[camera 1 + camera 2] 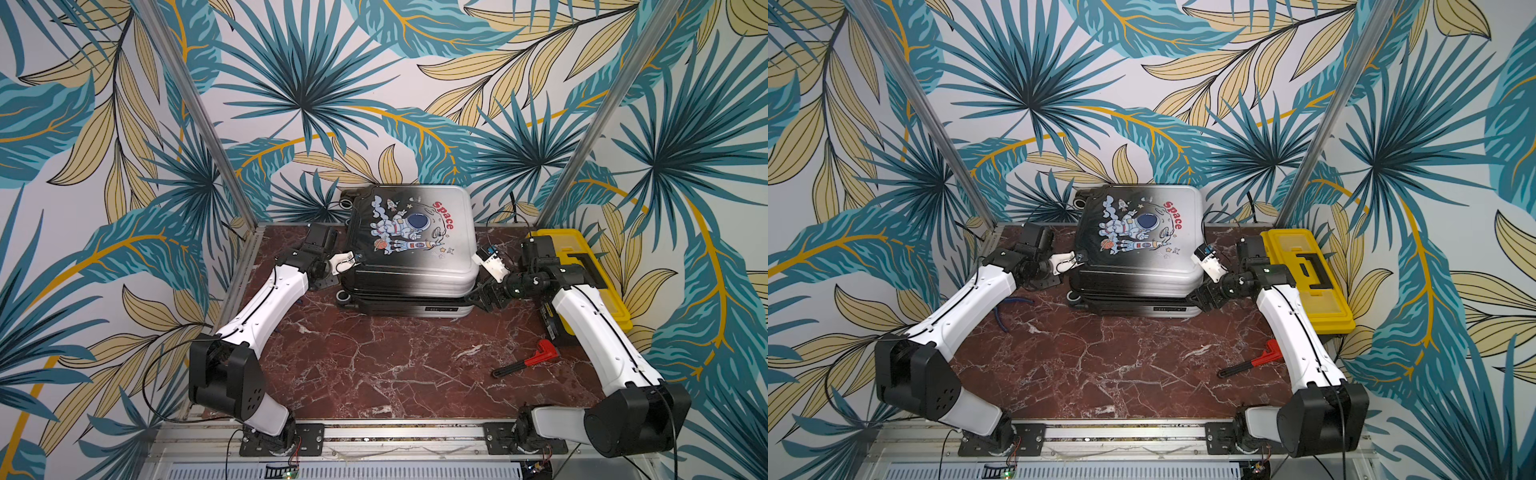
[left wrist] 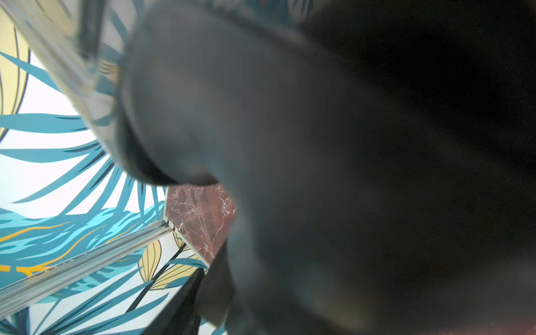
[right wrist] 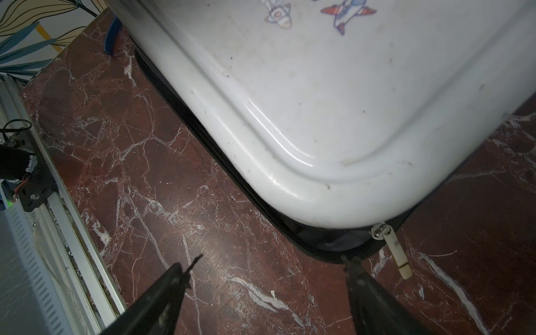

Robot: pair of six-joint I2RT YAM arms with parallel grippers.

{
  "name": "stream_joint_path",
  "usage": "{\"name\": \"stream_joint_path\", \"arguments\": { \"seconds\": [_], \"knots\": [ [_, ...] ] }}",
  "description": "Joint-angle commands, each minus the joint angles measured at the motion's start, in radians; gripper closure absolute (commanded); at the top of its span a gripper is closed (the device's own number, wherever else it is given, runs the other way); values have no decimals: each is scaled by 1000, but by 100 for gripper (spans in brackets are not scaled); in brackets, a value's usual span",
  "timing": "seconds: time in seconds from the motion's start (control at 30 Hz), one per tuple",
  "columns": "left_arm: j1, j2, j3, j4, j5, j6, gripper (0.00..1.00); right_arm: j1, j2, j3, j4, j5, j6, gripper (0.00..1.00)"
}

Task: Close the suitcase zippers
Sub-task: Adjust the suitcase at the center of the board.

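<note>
Table (image 1: 374, 365), red marble: yellow toolbox (image 1: 582, 270) at the right edge behind the right arm, red-headed wrench (image 1: 525, 362) nearer the front, blue-handled pliers (image 1: 1005, 316) under the left arm. Right tool (image 3: 272, 258) wide and empty, one fingertip (image 3: 352, 268) against the zippers (image 3: 232, 179) beside a pale pull (image 3: 396, 253); left tool (image 1: 330, 282) at the opposite black end, opening cannot be told, wrist view blurred dark. Suitcase (image 1: 409, 245) flat at back centre, astronaut print up, shells askew, seam gaping.

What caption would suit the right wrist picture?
Open right gripper poised at the suitcase corner, zipper pull dangling beside it.
</note>
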Motion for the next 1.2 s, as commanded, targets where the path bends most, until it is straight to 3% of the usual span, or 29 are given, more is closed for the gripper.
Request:
{"name": "stream_joint_path", "arguments": {
  "seconds": [0.0, 0.33, 0.67, 0.77, 0.97, 1.17],
  "knots": [
    [-13, 31, -1, -122, -4, -29, 31, -12, 17, 7, -4, -29, -18, 13],
    [5, 92, 37, -119, -16, 44, 37, -30, 20, -27, 1, -24, -26, 14],
    [25, 188, 123, -121, 11, 77, 51, -116, -30, -81, -11, 32, -29, 15],
    [25, 175, 123, -122, 32, 78, 53, -143, -48, -151, 55, 79, -29, 17],
    [31, 145, 126, -121, 55, 83, 58, -163, -65, -288, 293, 3, -69, 21],
    [34, 108, 165, -123, 141, 69, 61, -200, 45, -214, 276, -9, -149, 22]
  ]
}}
